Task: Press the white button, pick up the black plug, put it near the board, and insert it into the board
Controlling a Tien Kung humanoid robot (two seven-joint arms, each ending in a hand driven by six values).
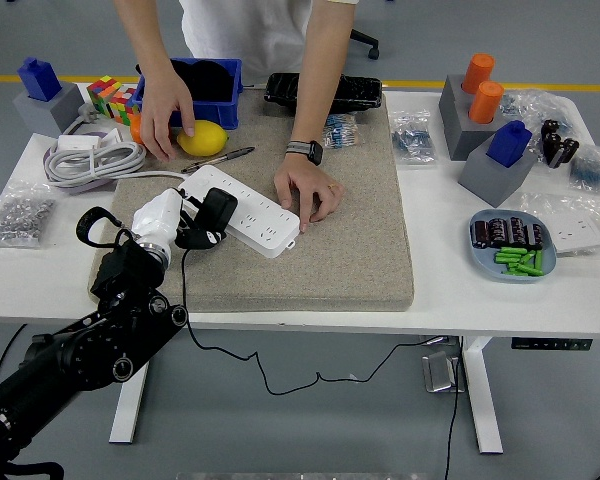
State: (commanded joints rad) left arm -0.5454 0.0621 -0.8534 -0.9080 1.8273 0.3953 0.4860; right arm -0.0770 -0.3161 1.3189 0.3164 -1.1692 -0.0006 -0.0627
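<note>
A white power strip [248, 208] lies slanted on the grey mat [360, 240]. My left hand [175, 218] comes in from the lower left, its black fingers shut on the black plug [217, 209], which sits against the strip's near left end. The plug's black cord [185, 290] hangs over the table's front edge. A person's hand [308, 192] with a watch rests on the strip's right end. The person's other hand [162, 112] rests by a yellow lemon [204, 138]. My right arm is out of view.
A blue bin [202, 85], a black tray [325, 90], colored cubes [112, 97] and a coiled white cable [92, 160] stand at the back left. Grey blocks with orange and blue pieces [490, 125], a blue dish [510, 246] and bagged parts lie at the right.
</note>
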